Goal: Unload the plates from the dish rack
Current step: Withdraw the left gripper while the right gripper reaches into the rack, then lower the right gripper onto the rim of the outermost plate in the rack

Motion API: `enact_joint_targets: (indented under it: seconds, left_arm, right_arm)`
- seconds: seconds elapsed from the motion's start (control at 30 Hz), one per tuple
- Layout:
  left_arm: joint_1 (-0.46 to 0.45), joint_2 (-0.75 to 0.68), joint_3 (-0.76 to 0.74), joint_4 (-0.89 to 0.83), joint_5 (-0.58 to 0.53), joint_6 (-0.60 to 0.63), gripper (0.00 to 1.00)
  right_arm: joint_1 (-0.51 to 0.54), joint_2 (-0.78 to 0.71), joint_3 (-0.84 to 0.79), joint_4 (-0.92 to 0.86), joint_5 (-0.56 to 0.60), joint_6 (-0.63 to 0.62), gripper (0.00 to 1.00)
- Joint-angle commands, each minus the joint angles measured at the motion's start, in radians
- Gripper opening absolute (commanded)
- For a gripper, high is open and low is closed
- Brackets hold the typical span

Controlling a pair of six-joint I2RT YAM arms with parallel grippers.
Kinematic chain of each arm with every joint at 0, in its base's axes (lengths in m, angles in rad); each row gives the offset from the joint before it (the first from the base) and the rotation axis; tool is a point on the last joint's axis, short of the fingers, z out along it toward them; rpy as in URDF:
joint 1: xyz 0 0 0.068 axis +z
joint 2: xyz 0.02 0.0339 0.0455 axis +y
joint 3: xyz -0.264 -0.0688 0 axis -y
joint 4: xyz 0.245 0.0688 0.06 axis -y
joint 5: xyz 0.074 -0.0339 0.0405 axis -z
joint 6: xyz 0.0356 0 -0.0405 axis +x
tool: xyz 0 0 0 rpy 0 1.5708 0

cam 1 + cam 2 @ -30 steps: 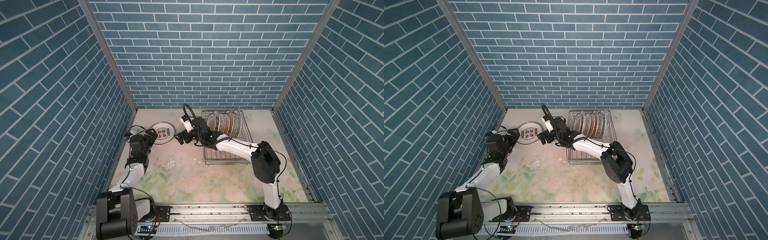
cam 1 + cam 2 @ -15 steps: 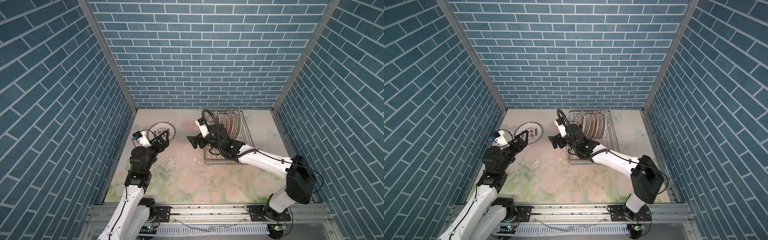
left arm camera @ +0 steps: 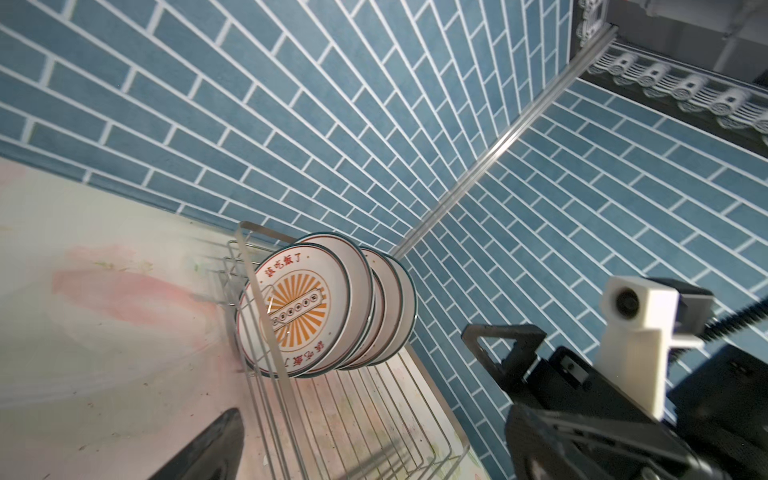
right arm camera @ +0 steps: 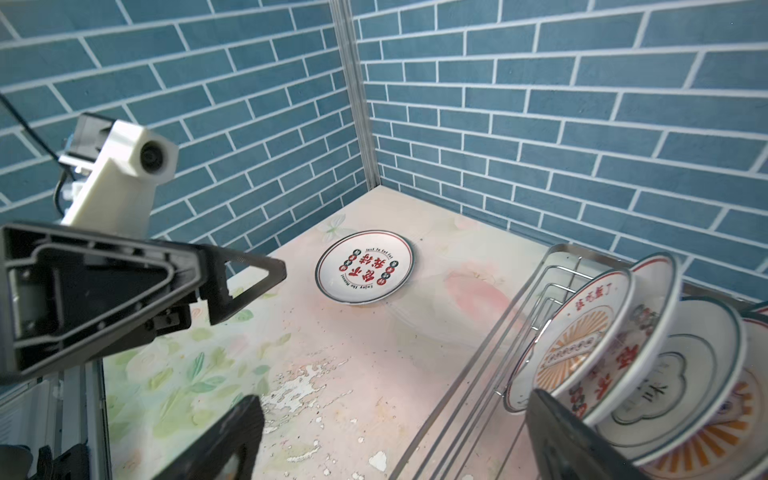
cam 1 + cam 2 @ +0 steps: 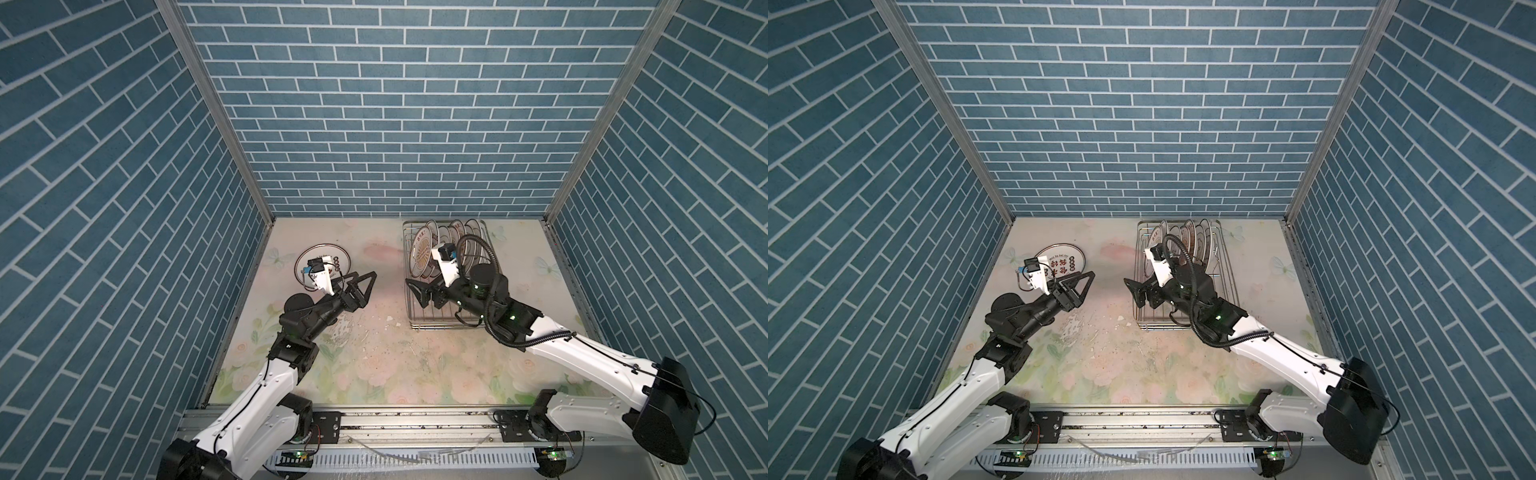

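Note:
The silver wire dish rack [image 5: 440, 327] [image 5: 1158, 328] stands at the back right, and several plates [image 5: 424, 249] [image 5: 1158, 237] stand upright at its far end. One plate with red characters [image 5: 322, 255] [image 5: 1059, 253] [image 4: 365, 266] lies flat on the table at the back left, partly hidden in both top views by the left wrist camera. My left gripper [image 5: 368, 289] [image 5: 1084, 291] hovers open just right of that flat plate. My right gripper [image 5: 417, 293] [image 5: 1133, 293] [image 4: 395, 449] is open and empty over the rack's left rim, in front of the standing plates [image 4: 582, 332] [image 3: 299, 307].
Blue brick walls close in the table on three sides. The floral table cover has flaked white patches [image 4: 299, 386] between the two grippers. The near half of the rack [image 3: 374, 415] holds no plates. A metal rail [image 5: 415, 419] runs along the front edge.
The right gripper has drawn back from the flat plate to the rack's left rim. The left gripper has swung from the left wall toward the middle. Both stayed open.

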Motion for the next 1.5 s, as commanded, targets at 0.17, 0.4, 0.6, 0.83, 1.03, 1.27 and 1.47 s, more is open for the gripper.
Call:
enact_joint_targets:
  seconds: [0.17,0.4,0.6,0.83,1.03,1.27,1.47]
  left_arm:
    - [-0.103,-0.045,-0.043,0.034,-0.084,0.101,1.0]
    - [-0.138,-0.004,-0.03,0.051,-0.053,0.138,1.0]
    - [-0.141,-0.006,-0.024,0.033,-0.04,0.186,1.0]
    - [-0.143,-0.001,-0.01,0.011,-0.059,0.222,1.0]
    - [-0.161,0.09,0.083,-0.136,-0.185,0.176,1.0]
    - [-0.167,0.215,0.091,0.008,-0.169,0.158,1.0]
    - [-0.17,0.272,0.115,0.011,-0.17,0.175,1.0]
  right_arm:
    - [-0.109,-0.084,-0.062,-0.025,0.034,0.074,0.99]
    - [-0.142,-0.07,-0.043,-0.036,0.038,0.084,0.99]
    - [-0.143,-0.031,-0.013,-0.049,0.102,0.093,0.99]
    - [-0.141,0.039,0.021,-0.039,0.164,0.071,0.99]
    - [-0.124,0.155,0.155,-0.165,0.412,0.092,0.99]
    - [-0.115,0.275,0.282,-0.222,0.441,0.081,0.62]
    - [-0.102,0.39,0.392,-0.277,0.502,0.058,0.52]
